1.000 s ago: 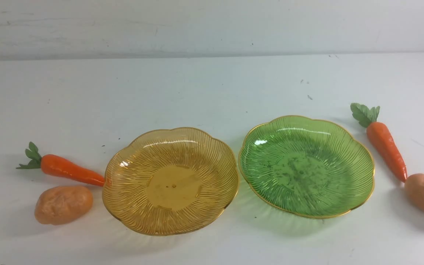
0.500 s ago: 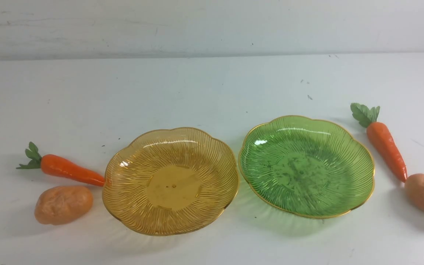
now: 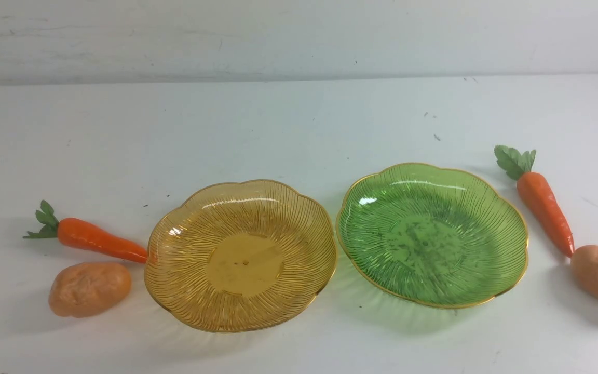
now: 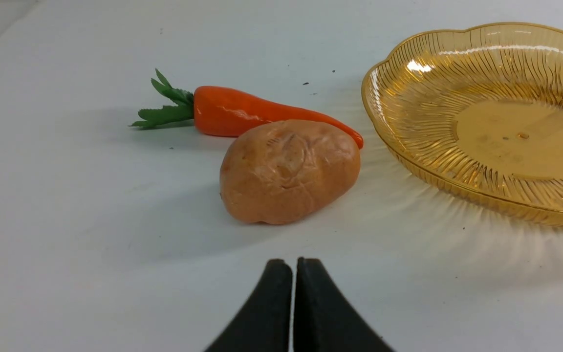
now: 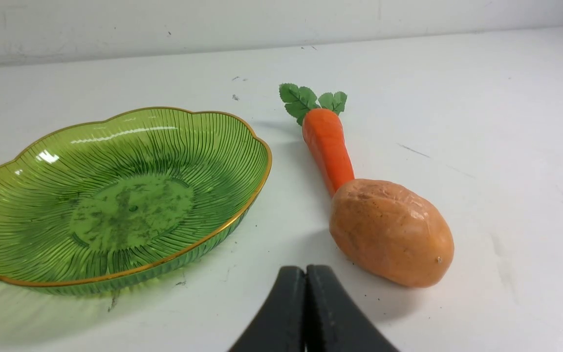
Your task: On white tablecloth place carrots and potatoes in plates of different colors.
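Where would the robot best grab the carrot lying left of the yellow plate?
Probably the thick orange part near the leaves of the left carrot, from straight above, jaws across its width. It lies flat, its thin tip ends by the amber plate, and a potato sits close.

Glossy carrots [image 3: 99,241], matt wrinkled potatoes [image 3: 90,289], translucent ribbed plates [image 3: 195,291] (gold-rimmed).

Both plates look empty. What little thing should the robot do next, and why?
Probably open the left gripper: its jaws are shut, and the left potato lies just ahead on the white tablecloth, beside the empty amber plate. It cannot grasp with closed jaws.
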{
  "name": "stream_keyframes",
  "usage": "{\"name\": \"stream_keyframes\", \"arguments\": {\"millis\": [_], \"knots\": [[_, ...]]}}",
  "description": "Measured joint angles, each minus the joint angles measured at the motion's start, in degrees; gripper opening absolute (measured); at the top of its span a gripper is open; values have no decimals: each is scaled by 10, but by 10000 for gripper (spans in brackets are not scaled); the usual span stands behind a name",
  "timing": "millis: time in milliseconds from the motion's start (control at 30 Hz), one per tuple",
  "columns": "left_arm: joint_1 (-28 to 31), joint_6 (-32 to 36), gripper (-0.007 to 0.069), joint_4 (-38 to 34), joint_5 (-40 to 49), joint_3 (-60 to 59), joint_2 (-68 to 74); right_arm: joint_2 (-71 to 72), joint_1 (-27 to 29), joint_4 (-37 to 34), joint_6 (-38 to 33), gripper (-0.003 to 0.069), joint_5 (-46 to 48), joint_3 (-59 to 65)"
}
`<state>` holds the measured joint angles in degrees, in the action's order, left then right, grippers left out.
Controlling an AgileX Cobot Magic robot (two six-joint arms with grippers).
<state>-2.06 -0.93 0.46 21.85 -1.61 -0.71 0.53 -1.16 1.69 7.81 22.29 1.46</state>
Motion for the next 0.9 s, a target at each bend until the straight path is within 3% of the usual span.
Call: {"name": "stream_keyframes", "arguments": {"millis": [400, 467, 667, 767, 900], "knots": [[0, 0, -3, 0, 0, 0, 0, 0, 0, -20, 8, -15, -8, 0], [0, 0, -3, 0, 0, 0, 0, 0, 0, -58, 26, -15, -16, 0], [0, 0, -3, 0, 0, 0, 0, 0, 0, -348, 151, -15, -35, 0], [0, 0, -3, 0, 0, 0, 0, 0, 0, -425, 155, -15, -39, 0], [0, 0, -3, 0, 0, 0, 0, 0, 0, -443, 155, -15, -43, 0]]}}
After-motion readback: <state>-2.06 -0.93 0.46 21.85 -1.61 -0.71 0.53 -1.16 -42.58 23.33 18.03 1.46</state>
